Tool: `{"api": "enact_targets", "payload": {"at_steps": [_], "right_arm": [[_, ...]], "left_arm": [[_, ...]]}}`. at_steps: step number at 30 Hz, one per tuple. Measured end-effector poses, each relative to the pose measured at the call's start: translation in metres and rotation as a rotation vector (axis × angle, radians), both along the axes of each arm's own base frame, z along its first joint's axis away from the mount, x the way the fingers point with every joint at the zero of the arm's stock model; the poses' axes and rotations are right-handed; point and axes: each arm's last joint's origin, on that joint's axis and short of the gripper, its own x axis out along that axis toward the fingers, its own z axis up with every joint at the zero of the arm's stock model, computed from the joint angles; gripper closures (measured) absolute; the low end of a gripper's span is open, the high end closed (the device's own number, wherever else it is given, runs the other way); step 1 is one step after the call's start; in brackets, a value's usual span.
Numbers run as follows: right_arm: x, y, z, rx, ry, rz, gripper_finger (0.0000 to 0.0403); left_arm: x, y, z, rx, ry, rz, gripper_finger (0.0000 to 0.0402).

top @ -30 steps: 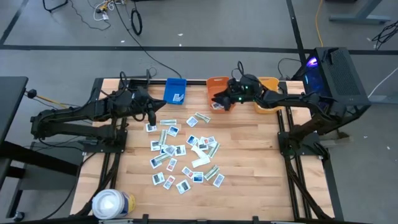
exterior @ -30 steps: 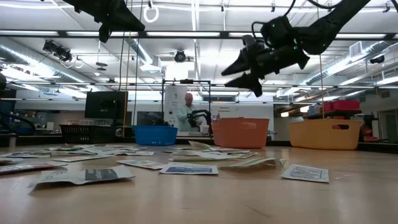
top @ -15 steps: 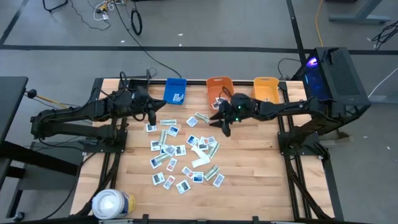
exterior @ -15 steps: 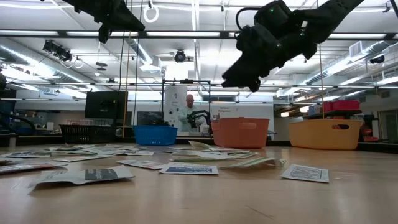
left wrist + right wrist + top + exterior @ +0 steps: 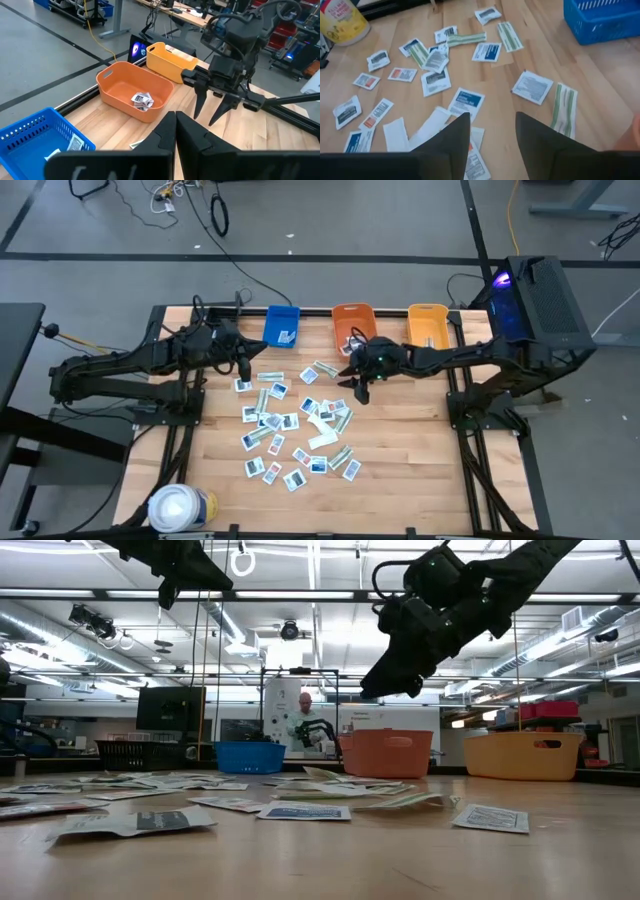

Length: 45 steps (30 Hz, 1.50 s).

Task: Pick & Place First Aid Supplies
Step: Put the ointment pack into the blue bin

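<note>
While the right gripper [image 5: 358, 385] hangs in the air with its two dark fingers spread and nothing between them, it sits over the far right fringe of the scattered first aid packets [image 5: 292, 428], small flat white rectangles printed blue or red with some pale green strips; these lie loose across the middle of the wooden table [image 5: 410, 470], below and to the left of that claw; bare wood stays open along the right side and near edge; along the far edge stand a blue plastic bin [image 5: 283, 324], an orange plastic bin [image 5: 351, 320] holding a few packets, and a yellow plastic bin [image 5: 428, 323]; the left gripper [image 5: 243, 367] waits closed and empty above the far left of the pile; a large white-lidded tub [image 5: 181, 507] stands at the near left corner.
</note>
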Motion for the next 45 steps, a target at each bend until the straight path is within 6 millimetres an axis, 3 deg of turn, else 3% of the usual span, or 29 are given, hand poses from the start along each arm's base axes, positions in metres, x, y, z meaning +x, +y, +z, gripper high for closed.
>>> {"api": "enact_targets", "payload": {"at_steps": [10,17,28,34,45], "right_arm": [[0.006,0.0,-0.009,0.016,-0.002,0.037,0.0242],[0.014,0.014,-0.015,0.016,-0.022,0.1,0.0237],[0.018,0.016,-0.023,0.04,0.009,0.036,0.0213],[0.015,0.018,-0.026,0.004,0.033,0.12,0.0213],[0.019,0.018,-0.056,0.01,0.147,0.153,0.0215]], "left_arm": [[0.0,0.0,0.0,-0.001,0.0,0.0,0.039],[0.001,-0.002,0.0,-0.012,-0.001,-0.047,0.039],[0.031,-0.019,-0.015,-0.024,0.061,-0.193,0.039],[0.037,-0.023,-0.02,-0.027,0.088,-0.213,0.039],[0.037,-0.023,-0.02,-0.021,0.089,-0.194,0.039]]}}
